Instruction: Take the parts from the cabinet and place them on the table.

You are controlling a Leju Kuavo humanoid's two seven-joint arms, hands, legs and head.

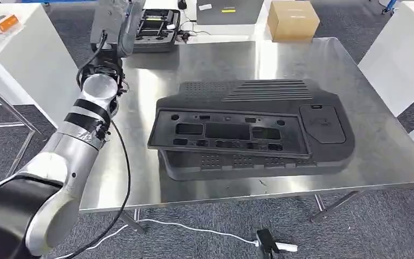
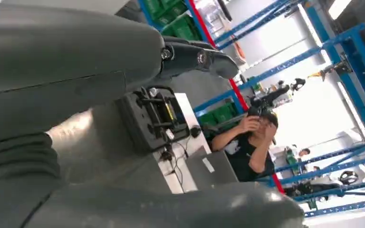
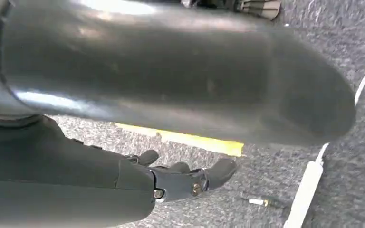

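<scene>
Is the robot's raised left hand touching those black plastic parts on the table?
Apart. Head view shows the left hand raised, bare table between it and the black parts.

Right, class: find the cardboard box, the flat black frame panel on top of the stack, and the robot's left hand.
cardboard box [image 1: 292, 20], head view, on its top face.
flat black frame panel [image 1: 229, 131], head view, on its middle section.
left robot hand [image 1: 116, 21], head view, on the grey back of the hand.

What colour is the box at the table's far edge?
Plain brown cardboard box; the head view shows it best.
</scene>
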